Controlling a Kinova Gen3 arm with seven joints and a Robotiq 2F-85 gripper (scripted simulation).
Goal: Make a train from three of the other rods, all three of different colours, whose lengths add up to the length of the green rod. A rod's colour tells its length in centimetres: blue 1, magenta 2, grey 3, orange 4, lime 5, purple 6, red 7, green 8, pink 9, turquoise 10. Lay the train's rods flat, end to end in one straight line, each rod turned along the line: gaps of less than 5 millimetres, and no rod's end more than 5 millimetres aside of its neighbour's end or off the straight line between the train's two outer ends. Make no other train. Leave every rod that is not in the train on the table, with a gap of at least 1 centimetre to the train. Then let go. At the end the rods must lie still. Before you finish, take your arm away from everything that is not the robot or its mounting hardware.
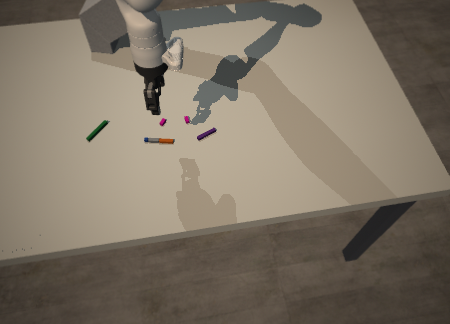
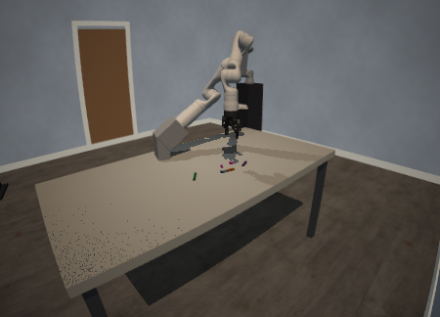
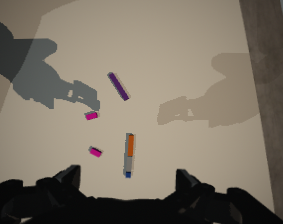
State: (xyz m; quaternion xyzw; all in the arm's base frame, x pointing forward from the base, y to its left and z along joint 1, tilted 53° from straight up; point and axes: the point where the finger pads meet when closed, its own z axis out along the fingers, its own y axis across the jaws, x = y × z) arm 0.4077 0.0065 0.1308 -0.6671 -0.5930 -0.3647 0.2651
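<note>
- Hard-to-see stuff first: in the wrist view the gripper (image 3: 127,182) is just a dark mass along the bottom edge with two finger stubs poking up, and the green rod falls outside that frame altogether.
- From the exterior view the rods are tiny specks, so colours there are barely readable.
- No containers anywhere, everything lies flat on the table (image 1: 300,151).
- Far left in the top view: one green rod (image 1: 97,130), lying at a slant, well apart from the rest.
- Next over, the train: blue rod (image 1: 146,140), grey rod (image 1: 154,140) and orange rod (image 1: 167,141), one of each, in one line. They look end to end, though any small gap would probably be too fine to see at this size.
- Above the train: two magenta rods, the left magenta rod (image 1: 163,121) and the right magenta rod (image 1: 187,119), both apart from the line.
- Furthest right: one purple rod (image 1: 206,133), tilted, near the orange end but not touching.
- The gripper hangs above the table just left of the left magenta rod, fingers spread wide with nothing between them.
</note>
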